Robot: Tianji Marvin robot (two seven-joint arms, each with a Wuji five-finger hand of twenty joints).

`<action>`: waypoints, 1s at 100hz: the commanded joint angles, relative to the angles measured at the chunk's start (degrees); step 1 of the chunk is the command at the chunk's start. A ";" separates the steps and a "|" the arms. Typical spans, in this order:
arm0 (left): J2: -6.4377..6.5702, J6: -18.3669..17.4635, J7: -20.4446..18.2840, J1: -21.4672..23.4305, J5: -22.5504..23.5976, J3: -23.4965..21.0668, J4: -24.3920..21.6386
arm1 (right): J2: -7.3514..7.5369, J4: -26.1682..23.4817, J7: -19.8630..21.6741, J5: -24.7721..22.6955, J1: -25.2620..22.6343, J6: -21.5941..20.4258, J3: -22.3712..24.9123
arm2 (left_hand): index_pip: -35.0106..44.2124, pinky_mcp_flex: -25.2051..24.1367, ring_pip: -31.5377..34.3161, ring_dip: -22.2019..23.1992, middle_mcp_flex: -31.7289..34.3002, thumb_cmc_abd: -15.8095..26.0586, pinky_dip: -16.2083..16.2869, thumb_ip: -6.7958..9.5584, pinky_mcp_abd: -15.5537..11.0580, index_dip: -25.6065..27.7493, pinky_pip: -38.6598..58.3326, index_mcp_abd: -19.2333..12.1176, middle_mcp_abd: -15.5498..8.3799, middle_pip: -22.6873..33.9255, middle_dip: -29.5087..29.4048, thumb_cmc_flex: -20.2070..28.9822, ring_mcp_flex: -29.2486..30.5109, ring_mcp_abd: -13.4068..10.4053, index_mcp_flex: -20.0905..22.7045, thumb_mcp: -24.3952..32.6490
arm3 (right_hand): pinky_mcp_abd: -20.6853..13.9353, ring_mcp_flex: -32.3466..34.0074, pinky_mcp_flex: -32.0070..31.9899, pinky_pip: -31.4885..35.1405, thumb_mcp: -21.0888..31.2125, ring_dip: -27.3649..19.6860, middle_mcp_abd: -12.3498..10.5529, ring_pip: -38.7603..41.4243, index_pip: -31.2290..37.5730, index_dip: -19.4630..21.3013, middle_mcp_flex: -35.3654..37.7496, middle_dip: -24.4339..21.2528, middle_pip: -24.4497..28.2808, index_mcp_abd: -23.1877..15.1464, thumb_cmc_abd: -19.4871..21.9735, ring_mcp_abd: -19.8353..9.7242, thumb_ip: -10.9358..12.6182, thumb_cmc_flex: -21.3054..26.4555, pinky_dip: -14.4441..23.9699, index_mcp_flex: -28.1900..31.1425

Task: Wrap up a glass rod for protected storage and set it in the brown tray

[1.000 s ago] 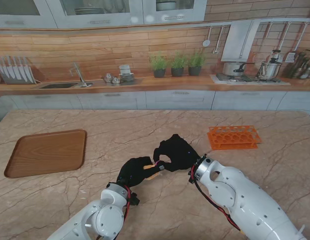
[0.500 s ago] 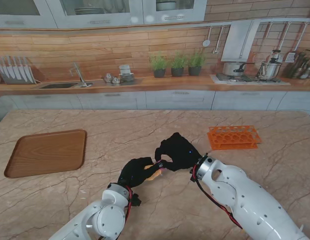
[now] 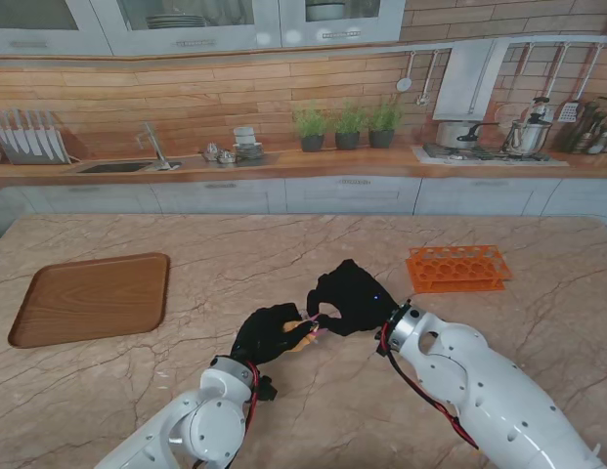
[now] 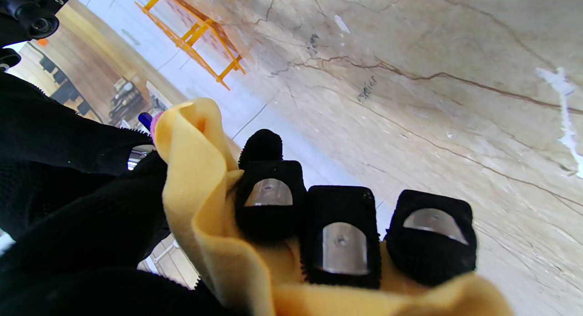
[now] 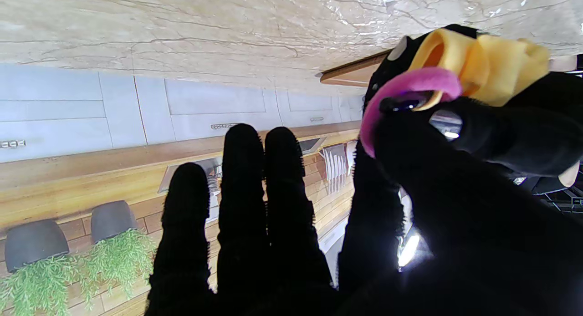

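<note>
Hands (image 3: 313, 318) barely shifted, marble table (image 3: 283, 254).

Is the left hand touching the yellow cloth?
Touching. The left wrist view shows the left hand's fingertips pressed into the yellow cloth, which folds around them.

Both the left hand (image 3: 274, 332) and the right hand (image 3: 350, 296) wear black knit gloves. The cloth (image 4: 200, 202) is pale yellow, with a pink band (image 5: 410, 81) at its end. The tabletop (image 3: 283, 249) is beige marble with dark veins. The tray (image 3: 93, 298) is brown wood; the rack (image 3: 457, 268) is orange.
</note>
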 commanded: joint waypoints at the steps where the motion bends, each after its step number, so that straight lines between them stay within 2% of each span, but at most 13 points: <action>1: -0.24 -0.59 0.13 0.03 0.38 0.08 0.31 | 0.09 -0.75 -0.19 -0.50 -0.49 -0.13 0.20 | 3.92 1.25 4.51 0.61 2.29 -7.28 -0.13 3.81 -0.94 2.47 6.82 -0.71 -7.26 6.83 1.38 8.06 1.05 -3.92 -0.79 12.33 | 0.47 1.02 -0.22 -0.66 1.42 0.71 0.02 -0.62 1.53 0.22 0.83 0.23 -0.23 -1.79 -0.16 -0.10 -2.25 -0.21 0.54 1.64; 16: -0.14 -1.51 0.44 -0.14 1.11 0.18 0.74 | 0.18 -1.04 -0.12 -0.88 -1.15 0.89 1.00 | 5.71 1.50 4.66 0.47 2.37 -8.06 -0.50 6.52 -1.61 7.69 7.26 -1.01 -7.79 7.17 1.27 6.95 1.06 -4.34 -0.34 14.83 | 0.47 1.33 -0.21 -0.72 1.30 0.73 -0.18 -0.75 1.77 0.69 1.49 0.21 -0.43 -0.09 1.37 -0.26 -2.15 0.75 0.66 0.80; 28: -0.10 -2.69 0.47 0.08 0.94 0.01 0.72 | 0.00 -1.34 1.23 0.55 -2.03 2.67 1.67 | 5.28 1.49 4.88 0.44 2.35 -7.57 -0.68 7.17 -2.13 8.55 7.40 -1.09 -8.22 7.53 1.07 7.29 1.06 -4.66 -0.56 13.47 | 0.35 1.43 -0.13 -0.87 0.74 0.78 -0.34 -0.84 2.36 1.77 1.91 0.26 -0.53 0.83 2.25 -0.34 -2.14 1.81 0.72 -0.07; 50: -0.03 -4.79 0.77 0.44 0.91 -0.33 0.54 | -0.38 -2.80 8.29 7.19 -3.84 4.71 3.21 | 4.80 1.48 4.94 0.39 2.34 -7.17 -0.86 6.73 -2.16 8.83 7.48 -1.16 -8.30 7.64 0.82 7.89 1.06 -4.54 -1.00 12.10 | -0.10 1.60 0.32 -1.65 -0.26 0.81 -0.08 -1.21 3.03 4.91 2.25 0.14 -1.31 1.39 3.95 -0.21 -3.09 4.21 0.89 -1.13; 58: 0.02 -5.81 0.84 0.56 0.94 -0.48 0.49 | -0.48 -2.90 9.47 8.80 -4.20 5.36 3.41 | 4.95 1.47 4.93 0.38 2.34 -7.17 -0.89 6.68 -2.17 8.99 7.49 -1.24 -8.41 7.71 0.81 7.93 1.06 -4.62 -1.06 12.05 | -0.19 1.75 0.65 -1.96 -0.99 0.80 -0.14 -1.45 2.97 5.79 2.55 0.13 -1.49 1.00 4.21 -0.17 -3.30 4.72 1.04 -1.34; 80: 0.13 -7.03 0.75 0.71 0.88 -0.86 0.35 | -0.69 -3.97 12.23 12.62 -6.00 7.24 4.40 | 5.21 1.42 4.95 0.38 2.33 -7.03 -0.97 6.37 -2.43 9.44 7.51 -1.19 -8.54 7.87 0.75 8.07 1.06 -4.94 -1.16 11.82 | 0.05 2.08 0.96 -2.43 -0.56 0.90 0.22 -1.69 2.03 4.79 3.31 0.12 -1.82 2.52 2.80 0.07 -3.50 5.19 1.47 0.26; 100: 0.05 -8.05 0.95 0.56 0.57 -1.06 0.54 | -0.57 -5.50 15.32 15.43 -7.62 8.52 5.46 | 5.36 1.40 4.96 0.38 2.31 -7.32 -1.05 6.22 -2.53 9.92 7.56 -1.32 -8.53 7.94 0.65 8.00 1.06 -4.97 -1.06 11.85 | 0.44 2.30 1.14 -3.09 0.93 1.07 0.31 -1.96 1.69 3.49 4.98 -0.30 -2.51 5.46 1.39 0.28 -4.47 5.85 2.00 1.92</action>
